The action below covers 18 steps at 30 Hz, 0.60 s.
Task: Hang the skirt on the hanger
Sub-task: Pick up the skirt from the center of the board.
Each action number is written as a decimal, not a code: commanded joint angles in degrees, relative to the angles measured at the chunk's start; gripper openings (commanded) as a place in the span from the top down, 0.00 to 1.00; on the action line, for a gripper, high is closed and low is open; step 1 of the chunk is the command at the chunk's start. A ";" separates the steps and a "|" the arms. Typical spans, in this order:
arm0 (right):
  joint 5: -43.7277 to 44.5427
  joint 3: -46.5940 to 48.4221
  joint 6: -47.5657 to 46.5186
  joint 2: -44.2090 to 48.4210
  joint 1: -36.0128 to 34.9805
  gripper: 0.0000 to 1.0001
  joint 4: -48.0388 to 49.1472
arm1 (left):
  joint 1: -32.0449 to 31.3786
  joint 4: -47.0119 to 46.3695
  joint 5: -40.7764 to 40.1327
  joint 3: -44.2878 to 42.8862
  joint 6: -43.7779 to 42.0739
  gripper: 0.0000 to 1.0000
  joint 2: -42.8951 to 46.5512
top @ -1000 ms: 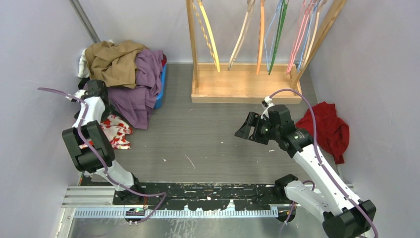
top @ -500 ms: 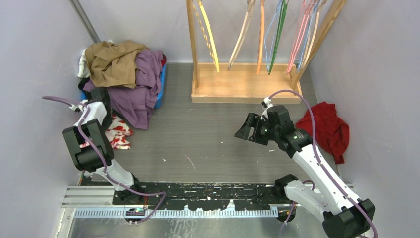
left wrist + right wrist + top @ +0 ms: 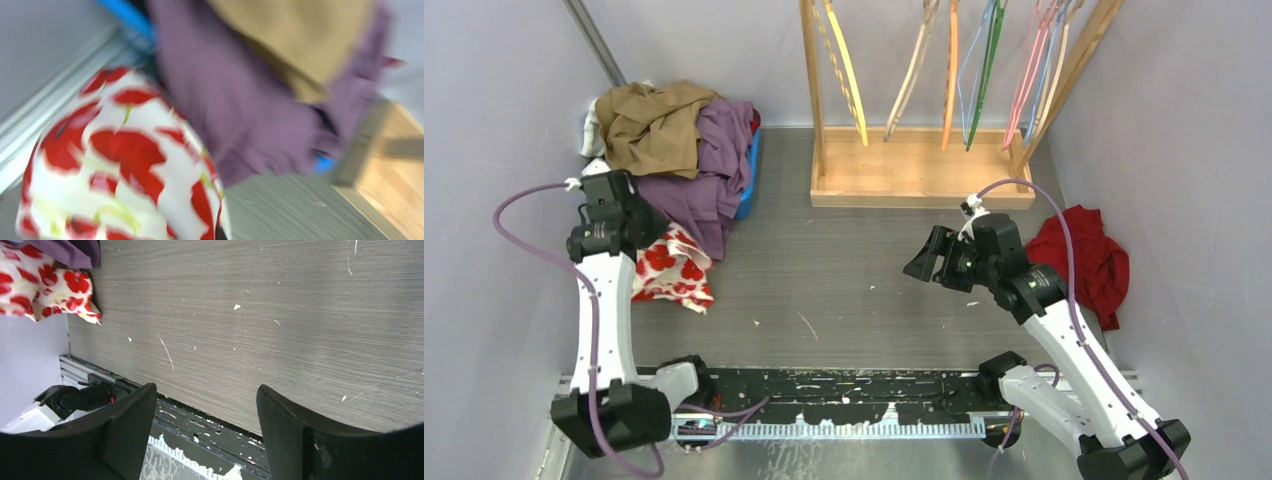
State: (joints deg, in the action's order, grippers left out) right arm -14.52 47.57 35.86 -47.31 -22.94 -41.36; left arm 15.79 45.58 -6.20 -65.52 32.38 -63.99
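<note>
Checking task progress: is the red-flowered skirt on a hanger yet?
No. The floral skirt sits bunched beside the clothes pile at left, far from the hangers on the wooden rack.

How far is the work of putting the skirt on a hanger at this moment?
Done: the left gripper is shut on the floral skirt, beside the clothes pile. In hand: only this pickup; the skirt appears to rest partly on the table. Left: the right gripper is open and empty above the table and the hangers hang on the wooden rack, so fetching a hanger and fitting the skirt remain.
</note>
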 commanded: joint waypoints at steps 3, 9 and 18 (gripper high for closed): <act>3.32 6.53 -0.79 2.52 -0.21 0.22 -2.24 | -13.34 12.98 23.14 -9.21 0.22 1.00 6.72; 5.62 9.67 -1.33 2.87 -0.23 0.22 -4.36 | -33.13 7.82 28.35 -16.77 12.18 1.00 6.80; 9.06 11.51 -2.54 3.59 -0.26 0.22 -7.67 | -51.95 -8.39 24.84 -20.52 20.61 1.00 -2.70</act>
State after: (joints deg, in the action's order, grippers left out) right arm -8.34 56.66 34.68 -44.97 -22.94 -47.94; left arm -34.33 47.79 20.12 -85.80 49.15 -63.48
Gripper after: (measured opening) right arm 0.781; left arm 0.017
